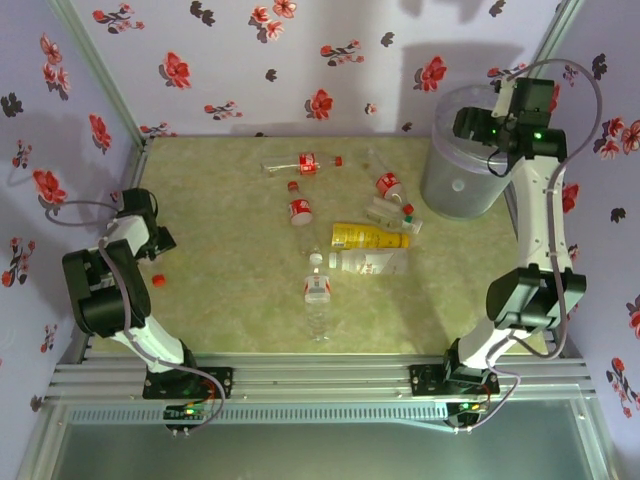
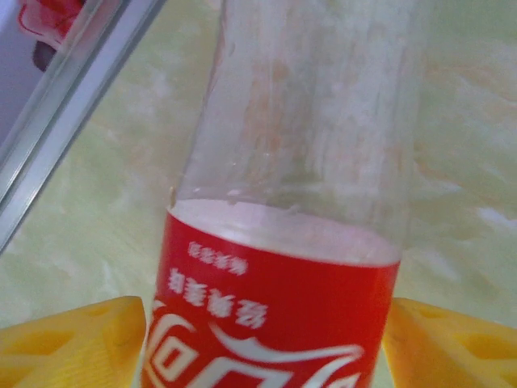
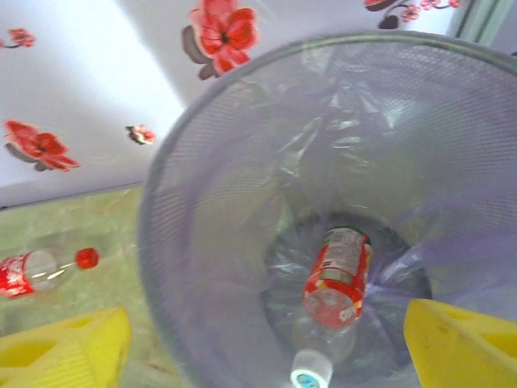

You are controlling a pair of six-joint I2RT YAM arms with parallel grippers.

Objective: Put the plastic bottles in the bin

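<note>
My left gripper (image 2: 266, 339) is closing on a clear bottle with a red label (image 2: 275, 315), which sits between the yellow fingers (image 2: 73, 339) just above the table. From above, this gripper (image 1: 155, 245) is at the table's left edge. My right gripper (image 3: 262, 347) hangs open over the bin (image 3: 161, 186), holding nothing. A red-labelled bottle (image 3: 335, 279) with a white cap lies at the bottom of the bin. The bin (image 1: 460, 180) stands at the back right. Several bottles lie mid-table, among them a yellow-labelled one (image 1: 370, 236) and a red-labelled one (image 1: 300, 163).
Flowered walls close in the table at the back and both sides, with a metal rail (image 2: 56, 137) along the left edge. A small red cap (image 1: 158, 280) lies next to the left arm. The near left part of the green tabletop (image 1: 220, 310) is bare.
</note>
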